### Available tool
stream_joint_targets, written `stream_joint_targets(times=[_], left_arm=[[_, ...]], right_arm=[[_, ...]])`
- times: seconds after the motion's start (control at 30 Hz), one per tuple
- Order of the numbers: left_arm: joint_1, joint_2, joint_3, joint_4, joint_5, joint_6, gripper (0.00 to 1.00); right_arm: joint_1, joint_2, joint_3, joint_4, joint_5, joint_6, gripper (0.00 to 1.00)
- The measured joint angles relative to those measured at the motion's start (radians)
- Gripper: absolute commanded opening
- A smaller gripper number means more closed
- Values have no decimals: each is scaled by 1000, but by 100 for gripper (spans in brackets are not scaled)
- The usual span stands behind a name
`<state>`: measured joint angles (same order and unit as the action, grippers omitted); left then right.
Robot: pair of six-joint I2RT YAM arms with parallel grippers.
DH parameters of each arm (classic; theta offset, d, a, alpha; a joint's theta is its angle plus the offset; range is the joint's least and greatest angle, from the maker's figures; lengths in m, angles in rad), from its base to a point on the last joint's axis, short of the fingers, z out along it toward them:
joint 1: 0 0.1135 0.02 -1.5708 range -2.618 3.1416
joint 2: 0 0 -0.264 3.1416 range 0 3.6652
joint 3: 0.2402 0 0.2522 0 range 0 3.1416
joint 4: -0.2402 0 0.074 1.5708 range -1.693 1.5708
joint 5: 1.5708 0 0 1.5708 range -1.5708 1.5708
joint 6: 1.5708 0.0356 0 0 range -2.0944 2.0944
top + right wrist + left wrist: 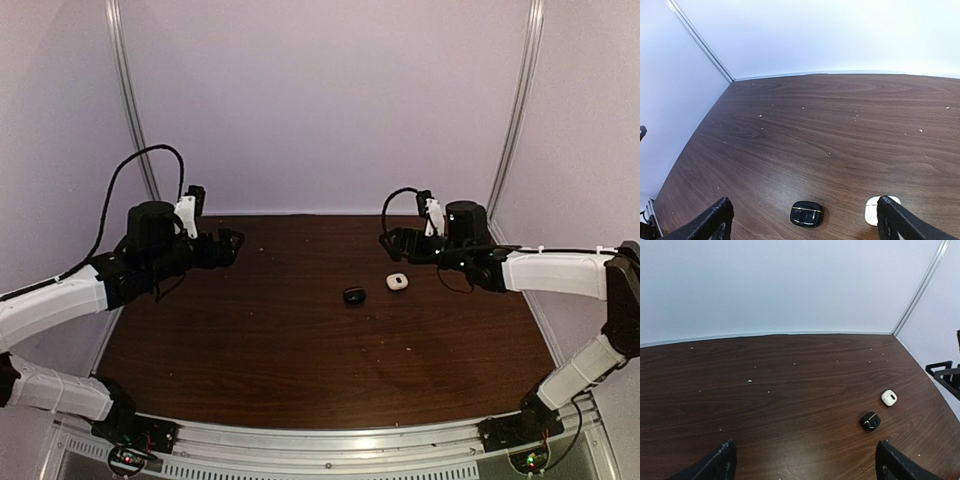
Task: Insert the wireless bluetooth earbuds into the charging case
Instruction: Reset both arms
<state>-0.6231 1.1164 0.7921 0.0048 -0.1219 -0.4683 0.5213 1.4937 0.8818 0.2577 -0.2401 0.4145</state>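
A black pebble-like charging case lies shut on the brown table, with a white case just right of it. Both show in the left wrist view, black and white, and in the right wrist view, black and white, the white one partly behind a finger. I see no earbuds in any view. My left gripper is open and empty, held above the table's left rear. My right gripper is open and empty, above and just behind the cases.
Small pale specks are scattered over the table. Lilac walls with metal corner strips close in the back and sides. The metal base rail runs along the near edge.
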Motion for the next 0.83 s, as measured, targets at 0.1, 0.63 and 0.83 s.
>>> stream_joint_targets(times=[0.1,0.63,0.83], left_arm=[[74,19,5,-24,27,-5,98],[186,103,-192,54,82,-66,98],[186,120,-203,79,89,-69,98]], right_arm=[[-3,-54,-30,-27,36,-13,100],[-5,-228,-277,0,147,-17,100],[-5,-228,-313,29,147,-15,100]])
